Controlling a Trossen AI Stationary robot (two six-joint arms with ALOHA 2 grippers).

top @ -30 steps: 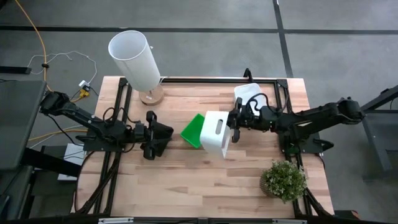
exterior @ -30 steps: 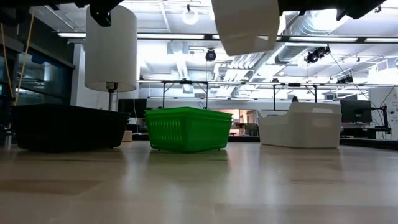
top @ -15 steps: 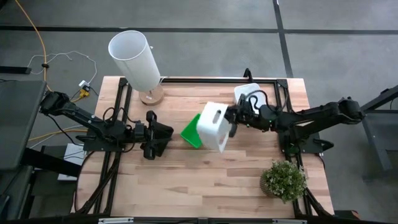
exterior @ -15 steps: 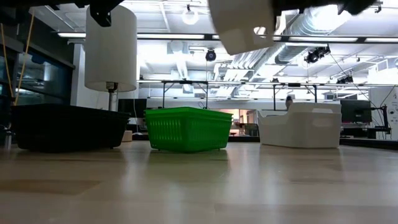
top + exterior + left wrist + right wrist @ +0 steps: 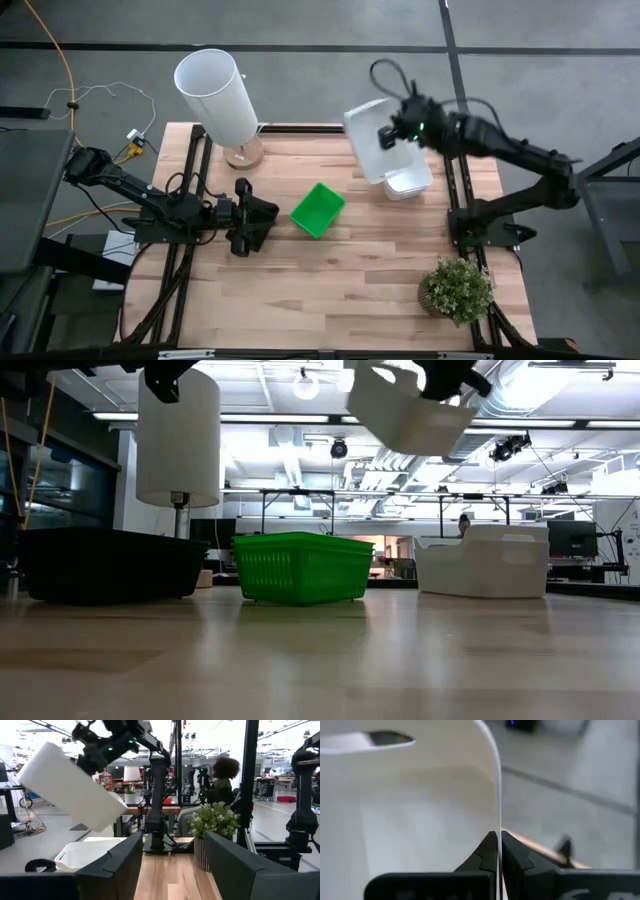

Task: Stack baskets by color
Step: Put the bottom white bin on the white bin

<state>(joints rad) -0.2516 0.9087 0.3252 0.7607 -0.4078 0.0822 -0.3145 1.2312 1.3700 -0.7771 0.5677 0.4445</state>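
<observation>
White plastic fills the right wrist view: the right gripper (image 5: 498,851) has its fingers pinched tight on the thin wall of a white basket (image 5: 372,140), holding it by the rim so the body hangs free and tilted. From above, that basket is lifted over the far right of the table (image 5: 330,280), partly above the white stack (image 5: 410,181) resting there. Judging by this, gripping one edge keeps the open side clear for nesting, though the basket looks tilted and would need levelling to seat squarely.

Left of the stack, near the middle, sits the green basket (image 5: 318,209), well apart from the carried basket. Farther left, the left gripper (image 5: 247,217) waits high over the table with its fingers spread and nothing visibly between them, by the black baskets (image 5: 105,564). A tall white cylinder (image 5: 215,96) stands at the far left corner and a potted plant (image 5: 457,289) at the near right; neither lies between the held basket and the white stack.
</observation>
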